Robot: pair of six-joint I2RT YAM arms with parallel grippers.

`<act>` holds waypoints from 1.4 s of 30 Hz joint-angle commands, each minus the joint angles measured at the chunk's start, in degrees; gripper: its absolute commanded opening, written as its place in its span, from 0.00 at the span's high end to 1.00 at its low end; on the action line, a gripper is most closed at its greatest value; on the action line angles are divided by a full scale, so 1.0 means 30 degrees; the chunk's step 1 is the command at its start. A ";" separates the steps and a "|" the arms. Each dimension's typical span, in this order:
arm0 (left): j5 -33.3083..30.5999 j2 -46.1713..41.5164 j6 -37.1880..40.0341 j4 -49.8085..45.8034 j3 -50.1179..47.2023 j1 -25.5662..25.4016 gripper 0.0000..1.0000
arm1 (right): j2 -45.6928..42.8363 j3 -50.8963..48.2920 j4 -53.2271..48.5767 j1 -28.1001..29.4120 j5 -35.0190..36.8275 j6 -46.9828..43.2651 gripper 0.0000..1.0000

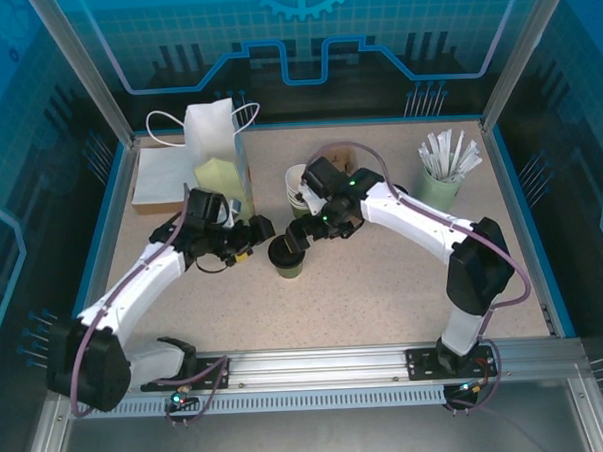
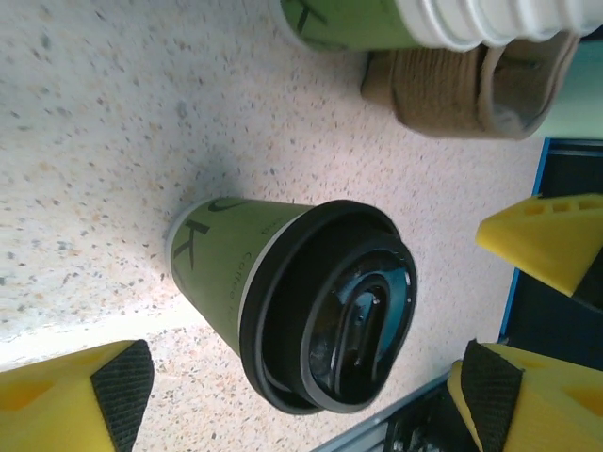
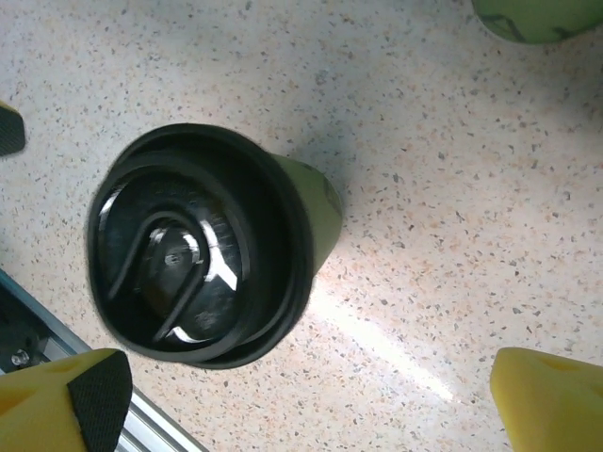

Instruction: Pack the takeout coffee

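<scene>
From above, we see the takeout coffee cup [image 1: 287,255] standing upright on the speckled table [image 1: 384,292], near the middle and capped with a black lid [image 1: 284,249]. The two arms meet over it from either side. That view also gives us the surroundings: a white paper bag [image 1: 216,140] at the back left and a pale green cup of wrapped straws [image 1: 443,185] at the back right, both well apart from the coffee.

The left wrist camera brings us close. The left gripper [image 2: 301,363] is spread wide, one yellow finger [image 2: 66,400] low on each side, and neither pad touches the green cup wall. Beyond the coffee, this view picks out a stack of white-rimmed cups [image 2: 452,17] and, just beside it, the brown pulp carrier [image 2: 471,89] — detail the overhead view leaves unclear behind the right arm.

The right wrist camera looks almost straight down onto the lid. The right gripper [image 3: 306,372] is likewise spread wide — its fingers sit at the bottom corners, apart from the cup. Here the metal rail [image 3: 57,330] at the table's edge shows close beside the coffee.
</scene>
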 commanded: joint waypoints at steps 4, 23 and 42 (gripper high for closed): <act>-0.6117 -0.4812 0.0424 -0.2927 0.0096 0.0548 0.01 | 0.1159 0.2491 -0.2431 0.2197 0.3113 -0.1253 0.00; -0.8191 -0.8088 0.1074 -0.4845 -0.0517 0.0920 0.01 | 0.5712 0.7105 -0.4628 0.3756 0.3464 -0.2734 0.00; -0.8087 -0.8117 0.1053 -0.4758 -0.0654 0.0918 0.01 | 0.7307 0.7514 -0.4570 0.3910 0.3902 -0.3020 0.01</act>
